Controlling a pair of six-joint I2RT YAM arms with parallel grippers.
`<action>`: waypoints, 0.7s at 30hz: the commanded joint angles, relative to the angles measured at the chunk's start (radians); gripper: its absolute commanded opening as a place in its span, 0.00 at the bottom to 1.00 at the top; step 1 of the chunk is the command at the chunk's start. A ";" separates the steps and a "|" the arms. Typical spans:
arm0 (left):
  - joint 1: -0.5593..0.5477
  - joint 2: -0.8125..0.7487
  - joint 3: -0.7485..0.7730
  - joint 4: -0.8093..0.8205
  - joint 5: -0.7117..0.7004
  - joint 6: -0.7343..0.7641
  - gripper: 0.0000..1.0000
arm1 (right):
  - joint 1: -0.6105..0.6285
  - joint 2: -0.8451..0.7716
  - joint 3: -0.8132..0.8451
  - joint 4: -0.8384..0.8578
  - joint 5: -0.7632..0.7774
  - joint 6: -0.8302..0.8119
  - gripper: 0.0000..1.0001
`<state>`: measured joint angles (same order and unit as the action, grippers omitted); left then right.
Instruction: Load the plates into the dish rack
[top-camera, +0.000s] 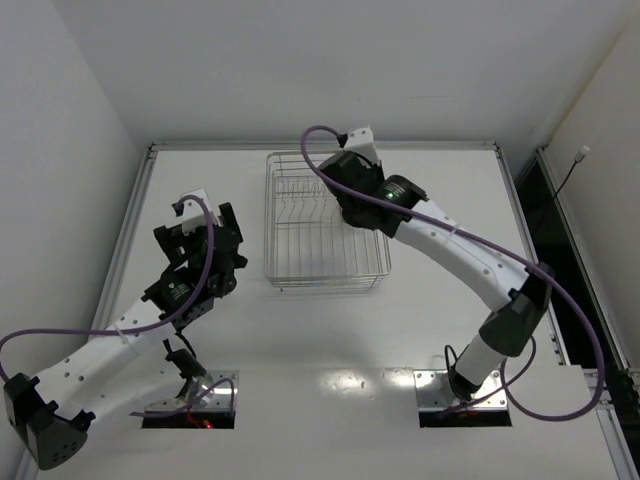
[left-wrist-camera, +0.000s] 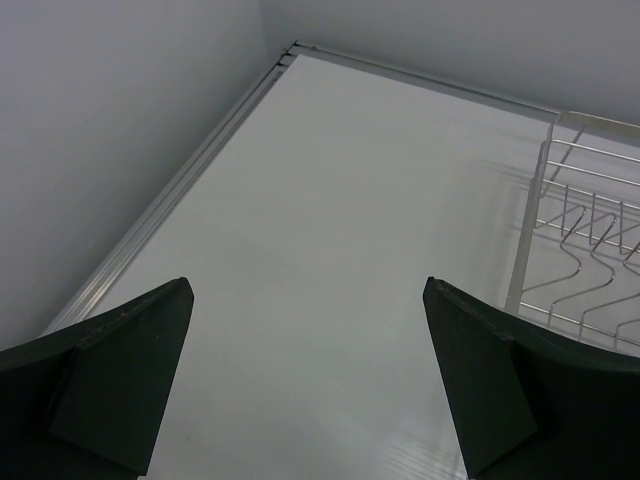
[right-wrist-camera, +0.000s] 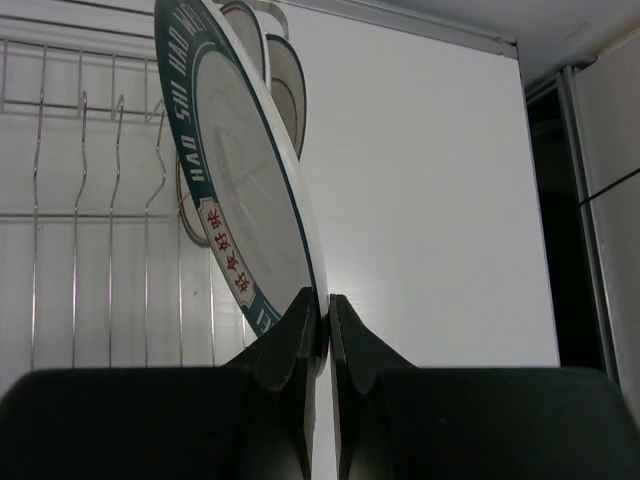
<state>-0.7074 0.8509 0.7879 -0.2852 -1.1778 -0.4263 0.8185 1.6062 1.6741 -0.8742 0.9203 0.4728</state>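
My right gripper (right-wrist-camera: 326, 298) is shut on the lower edge of the teal lettered-rim plate (right-wrist-camera: 240, 190), which it holds upright and tilted over the dish rack (right-wrist-camera: 80, 200). Two more plates stand upright behind it: one with a thin dark rim (right-wrist-camera: 288, 90), and one (right-wrist-camera: 248, 22) further back. An orange-red rim (right-wrist-camera: 187, 215) peeks out below the teal plate. In the top view the right gripper (top-camera: 342, 180) hangs over the rack (top-camera: 300, 235) and hides the plates. My left gripper (left-wrist-camera: 307, 285) is open and empty, left of the rack (left-wrist-camera: 590, 230), and also shows in the top view (top-camera: 200, 228).
A raised metal edge (left-wrist-camera: 190, 170) runs along the table's left and far sides, with white walls close behind it. A dark gap (right-wrist-camera: 555, 200) lies beyond the table's right edge. Purple cables (top-camera: 560, 330) loop around both arms.
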 joint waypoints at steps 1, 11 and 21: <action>-0.003 -0.009 0.033 0.018 0.018 -0.019 1.00 | -0.018 0.049 0.091 0.151 0.126 -0.108 0.00; -0.003 0.020 0.033 -0.002 0.055 -0.032 1.00 | -0.088 0.383 0.288 0.175 0.046 -0.108 0.00; -0.003 0.048 0.042 -0.002 0.064 -0.032 1.00 | -0.144 0.485 0.276 0.175 -0.060 -0.053 0.00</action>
<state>-0.7074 0.8932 0.7883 -0.3031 -1.1133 -0.4473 0.6907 2.1075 1.9450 -0.7094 0.8692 0.4137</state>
